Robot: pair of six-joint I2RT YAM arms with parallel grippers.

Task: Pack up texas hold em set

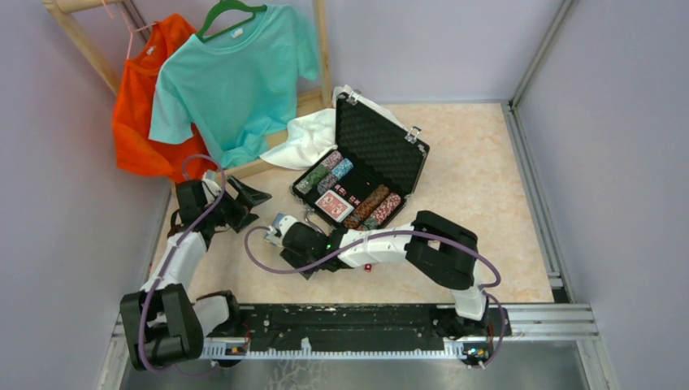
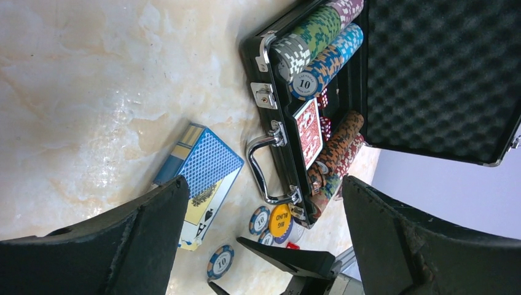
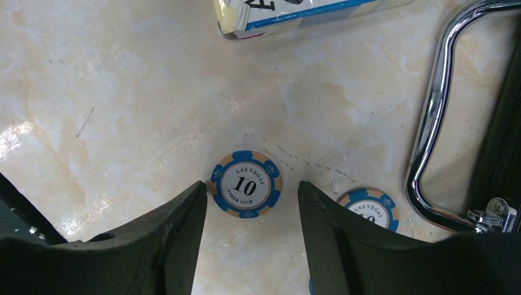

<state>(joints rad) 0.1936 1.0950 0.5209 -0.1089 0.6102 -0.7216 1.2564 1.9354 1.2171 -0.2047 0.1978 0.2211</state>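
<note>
Straddling a blue 10 chip [image 3: 246, 184] flat on the worktop [image 3: 123, 92] near the open case [image 1: 382, 142], the released right tool [image 3: 252, 187] could clip its thin edge and flick it away, while the left tool [image 2: 265, 184] hangs released.

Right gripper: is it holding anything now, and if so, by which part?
Nothing is held. The right gripper stands open over a blue 10 chip that lies flat on the table, between its fingers but not pinched.
</note>
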